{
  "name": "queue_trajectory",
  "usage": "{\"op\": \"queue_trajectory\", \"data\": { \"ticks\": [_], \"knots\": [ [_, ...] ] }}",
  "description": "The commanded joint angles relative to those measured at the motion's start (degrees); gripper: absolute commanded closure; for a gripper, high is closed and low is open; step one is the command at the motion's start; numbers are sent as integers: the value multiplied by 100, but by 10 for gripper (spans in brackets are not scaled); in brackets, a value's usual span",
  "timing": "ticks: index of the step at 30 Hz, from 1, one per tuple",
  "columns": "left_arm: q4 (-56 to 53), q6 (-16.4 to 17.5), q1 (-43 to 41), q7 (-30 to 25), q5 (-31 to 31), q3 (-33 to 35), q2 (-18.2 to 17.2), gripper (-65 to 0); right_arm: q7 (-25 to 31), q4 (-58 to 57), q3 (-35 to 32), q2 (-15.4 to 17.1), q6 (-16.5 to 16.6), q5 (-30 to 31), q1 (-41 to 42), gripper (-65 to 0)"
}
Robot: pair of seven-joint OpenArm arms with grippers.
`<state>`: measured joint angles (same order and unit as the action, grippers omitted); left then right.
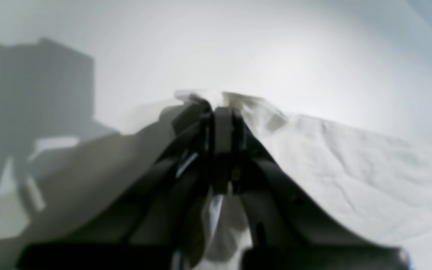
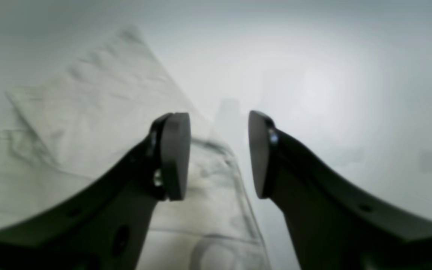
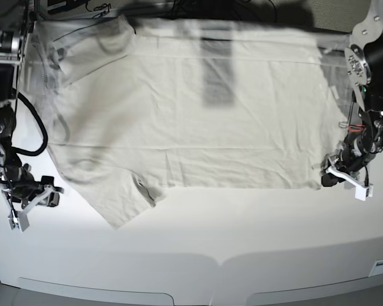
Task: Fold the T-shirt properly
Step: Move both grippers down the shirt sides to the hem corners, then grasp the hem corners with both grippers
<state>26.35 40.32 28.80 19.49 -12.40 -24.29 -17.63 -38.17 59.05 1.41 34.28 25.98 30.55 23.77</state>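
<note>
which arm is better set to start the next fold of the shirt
Left, probably. The left gripper is already shut on the T-shirt edge at its corner, ready to lift. The right gripper stands open and empty just off the sleeve side.

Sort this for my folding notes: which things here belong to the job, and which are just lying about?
Job: the T-shirt; left gripper shut on its edge; right gripper, open, empty.

Lying about: the white table bearing it all; cables beside the right arm.

Off-white T-shirt (image 3: 191, 108) (plain, unprinted)
</note>
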Motion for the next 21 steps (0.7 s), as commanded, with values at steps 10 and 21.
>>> {"op": "queue_trajectory", "data": {
  "ticks": [10, 21],
  "knots": [
    [26, -32, -151, -85, 144, 11, -50, 0, 245, -2435, -1488, -57, 293, 94, 1878, -270],
    [26, -32, -149, -367, 144, 11, -48, 0, 297, -3370, -1707, -608, 374, -1071, 2240, -270]
  ]
}}
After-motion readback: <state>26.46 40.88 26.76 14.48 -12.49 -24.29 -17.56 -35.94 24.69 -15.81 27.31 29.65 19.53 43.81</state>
